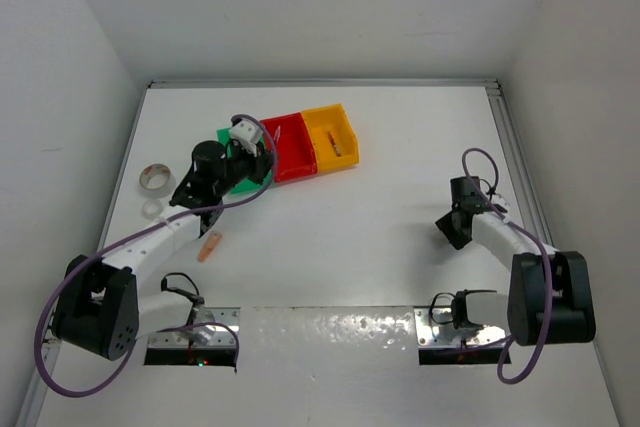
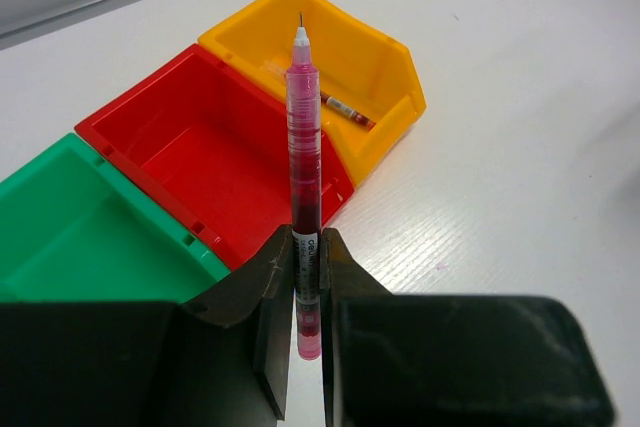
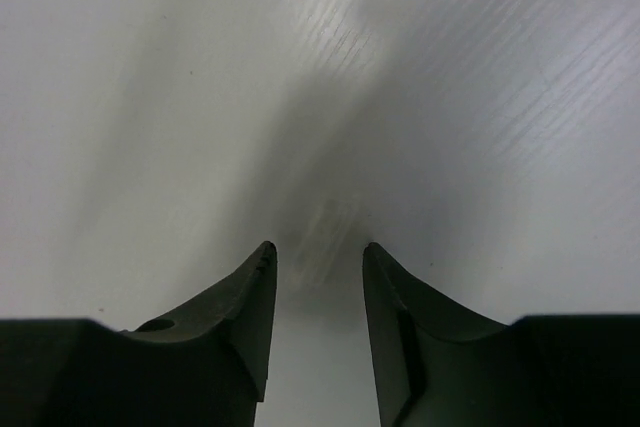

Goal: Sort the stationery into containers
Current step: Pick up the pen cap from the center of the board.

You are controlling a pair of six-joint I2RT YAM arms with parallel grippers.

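Observation:
My left gripper [image 2: 307,243] is shut on a thin red pen [image 2: 303,127], which sticks out forward over the red bin [image 2: 200,152]. The three joined containers lie ahead: the green bin [image 2: 70,237] to the left, red in the middle, and the yellow-orange bin [image 2: 385,57] beyond, with another thin pen [image 2: 345,107] lying in it. In the top view the left gripper [image 1: 258,159] hovers at the green and red bins [image 1: 292,150]. My right gripper [image 3: 318,249] is open over bare table, with nothing between its fingers; in the top view it [image 1: 455,235] sits far right.
A clear tape roll [image 1: 153,179] and a smaller clear ring [image 1: 152,209] lie left of the left arm. A short orange stick [image 1: 210,246] rests on the table [image 1: 380,227] beside the left forearm. White walls enclose the table.

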